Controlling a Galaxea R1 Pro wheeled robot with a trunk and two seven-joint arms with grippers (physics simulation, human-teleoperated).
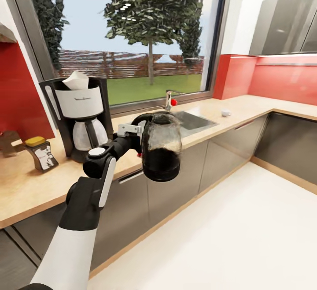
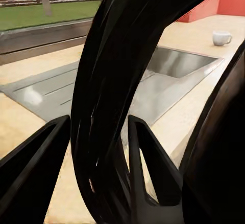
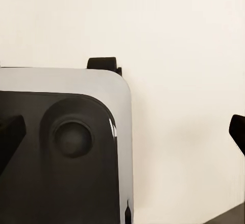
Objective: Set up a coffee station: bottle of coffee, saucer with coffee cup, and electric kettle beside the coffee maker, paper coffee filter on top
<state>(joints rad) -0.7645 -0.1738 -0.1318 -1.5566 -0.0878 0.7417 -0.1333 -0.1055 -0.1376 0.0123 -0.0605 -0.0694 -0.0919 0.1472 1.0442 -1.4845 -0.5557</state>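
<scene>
My left gripper [image 1: 137,136] is shut on the black handle of the electric kettle [image 1: 161,146] and holds it upright in the air, in front of the kitchen countertop [image 1: 26,188]. In the left wrist view the handle [image 2: 102,101] runs between my two fingers [image 2: 148,157]. The coffee maker [image 1: 81,113] stands on the counter at the left with the paper coffee filter [image 1: 75,80] on top. Left of it is the bottle of coffee [image 1: 42,152]. The coffee cup [image 1: 226,113] sits beyond the sink. The saucer and kitchen shelf are out of view. My right gripper [image 3: 122,137] is open over the robot's base.
A steel sink [image 1: 193,121] with a faucet [image 1: 169,99] lies in the counter under the window. The counter turns a corner at the far right below grey wall cabinets [image 1: 286,21]. Pale floor [image 1: 229,237] spreads in front of the grey cabinet fronts.
</scene>
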